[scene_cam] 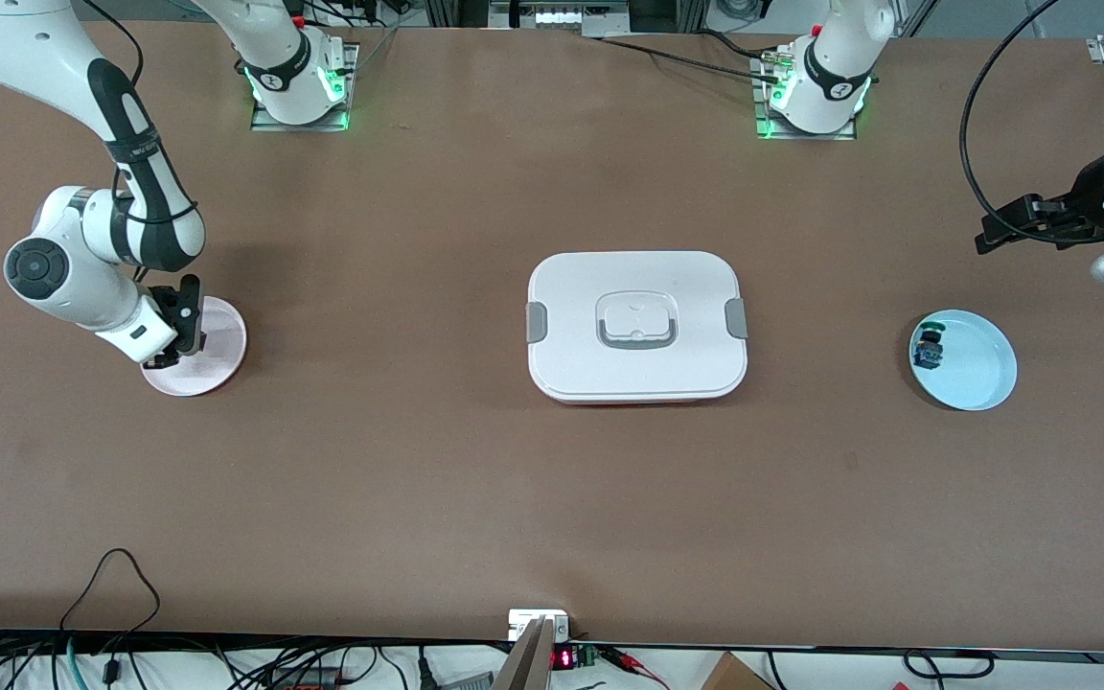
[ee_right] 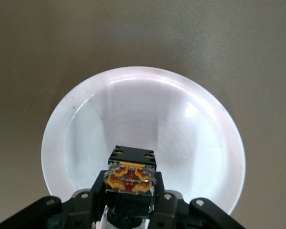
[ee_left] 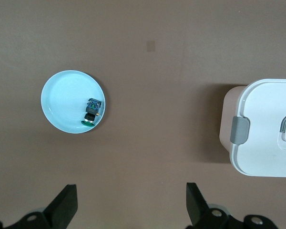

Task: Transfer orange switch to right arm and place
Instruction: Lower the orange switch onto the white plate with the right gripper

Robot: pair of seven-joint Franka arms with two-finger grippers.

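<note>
My right gripper (ee_right: 131, 193) is shut on the orange switch (ee_right: 130, 175), holding it by its black head with the orange-tan body pointing down. It hangs low over the pink plate (ee_right: 190, 138), which lies toward the right arm's end of the table (scene_cam: 217, 335). In the front view the right gripper (scene_cam: 173, 347) hides the switch. My left gripper (ee_left: 131, 190) is open and holds nothing. It waits high over the left arm's end of the table (scene_cam: 1007, 230).
A light blue plate (scene_cam: 978, 369) holds a small switch with a green head and blue body (scene_cam: 929, 347), also seen from the left wrist (ee_left: 91, 113). A white lidded container (scene_cam: 636, 326) sits mid-table. Cables run along the table edge nearest the front camera.
</note>
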